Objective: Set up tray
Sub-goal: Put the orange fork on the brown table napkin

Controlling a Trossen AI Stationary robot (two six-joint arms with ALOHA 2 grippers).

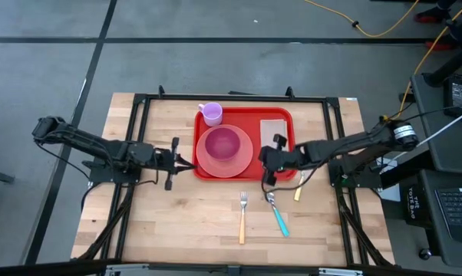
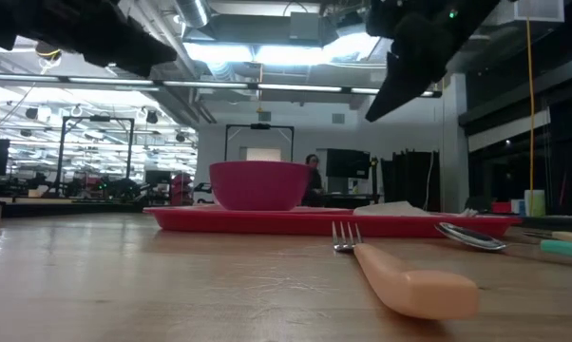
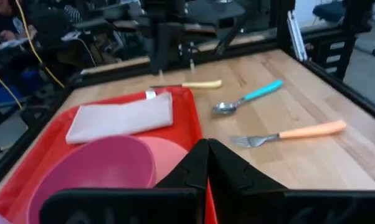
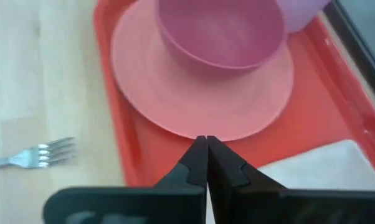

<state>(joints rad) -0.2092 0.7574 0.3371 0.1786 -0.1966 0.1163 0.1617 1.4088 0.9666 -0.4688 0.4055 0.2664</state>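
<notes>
Tray: large flat red plastic tray [image 1: 281,170] mid-table, carrying a pink plate [image 1: 224,153] and bowl — likely light, stiff, slick.
Hold: low rim, short ends.
Tools: left tool [image 1: 191,163] and right tool [image 1: 263,156] both pinched together at opposite ends — whether on the rim, I can't tell.

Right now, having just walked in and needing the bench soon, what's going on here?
Both arms are at a red tray. The left pincer is shut at its left rim, the right pincer shut over its right half, beside the napkin. The tray holds a pink bowl on a plate and a lilac cup. A fork, spoon and knife lie on the table.
</notes>
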